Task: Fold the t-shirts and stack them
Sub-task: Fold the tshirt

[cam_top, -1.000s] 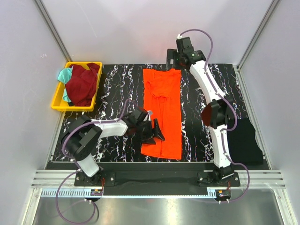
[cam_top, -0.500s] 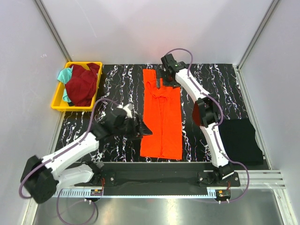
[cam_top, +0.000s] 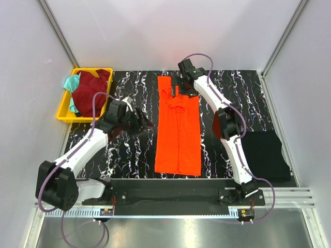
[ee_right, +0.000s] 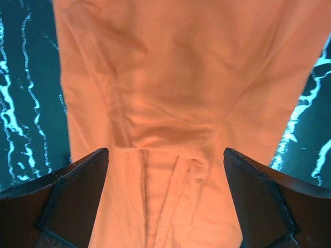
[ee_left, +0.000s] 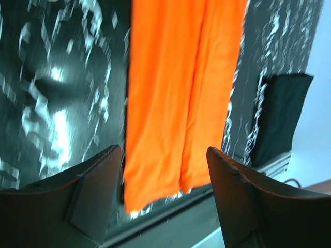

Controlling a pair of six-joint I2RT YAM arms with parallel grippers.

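The orange t-shirt [cam_top: 178, 129] lies mid-desk [cam_top: 129, 88], folded lengthwise into a long strip; its crosswise folds look undone. The maroon t-shirt [cam_top: 89, 95] and teal t-shirt [cam_top: 71, 82] sit heaped in the yellow bin [cam_top: 63, 114] — untouched, nothing stacked. The left hand [cam_top: 146, 124] is open and empty beside the strip. The right hand [cam_top: 183, 89] gapes wide over its far end, gripping nothing.

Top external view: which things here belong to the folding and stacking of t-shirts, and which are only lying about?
Part of the job:
- orange t-shirt, laid flat on the table
- maroon t-shirt, in the bin
- teal t-shirt, in the bin

Only lying about:
- yellow bin
- black flat square thing at the right edge; I cannot tell what it is
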